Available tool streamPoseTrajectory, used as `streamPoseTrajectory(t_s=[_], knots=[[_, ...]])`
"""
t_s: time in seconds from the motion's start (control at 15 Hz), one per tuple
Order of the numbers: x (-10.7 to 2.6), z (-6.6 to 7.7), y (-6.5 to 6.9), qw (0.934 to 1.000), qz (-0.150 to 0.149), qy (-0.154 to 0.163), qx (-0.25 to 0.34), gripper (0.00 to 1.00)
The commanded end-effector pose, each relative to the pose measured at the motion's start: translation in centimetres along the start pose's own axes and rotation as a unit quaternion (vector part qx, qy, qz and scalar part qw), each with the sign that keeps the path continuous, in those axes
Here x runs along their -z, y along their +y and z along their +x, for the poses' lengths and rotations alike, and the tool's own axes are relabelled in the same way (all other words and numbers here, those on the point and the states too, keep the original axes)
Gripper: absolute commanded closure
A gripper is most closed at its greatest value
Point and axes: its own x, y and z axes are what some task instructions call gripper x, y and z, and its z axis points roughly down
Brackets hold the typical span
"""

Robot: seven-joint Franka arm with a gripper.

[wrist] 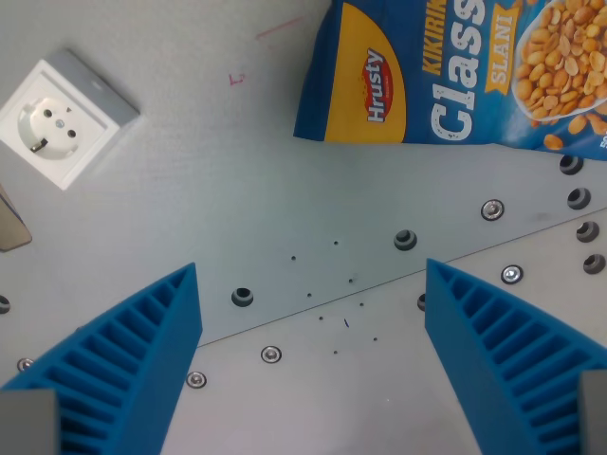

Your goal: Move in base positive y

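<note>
My gripper (311, 284) is open and empty. Its two blue ribbed fingers (133, 360) stand wide apart at the bottom of the wrist view, above a grey metal table (218, 190). Nothing lies between them except bare plate with screws and small holes. A blue Hrusty peanut bag (455, 71) lies flat at the top right of the wrist view, apart from the fingers. A white wall socket box (62, 114) sits at the top left.
A seam between two metal plates runs diagonally across the view, lined with bolts (491, 209) and holes (405, 239). A brownish metal piece (9, 227) shows at the wrist view's left edge. Faint red marks (237, 79) are on the plate.
</note>
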Motion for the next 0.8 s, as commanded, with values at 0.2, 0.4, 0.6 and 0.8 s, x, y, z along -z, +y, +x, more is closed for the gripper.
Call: streamPoseTrajectory(t_s=[0.2,0.4,0.6,0.8], knots=[[0.3,-1.0,-1.5,1.0,0.001,0.003,-0.001,0.0],[0.2,-1.9,-3.0,1.0,0.001,0.003,-0.001,0.0],[0.2,-2.9,-4.5,1.0,0.001,0.003,-0.001,0.0],[0.2,-3.8,-6.0,1.0,0.001,0.003,-0.001,0.0]])
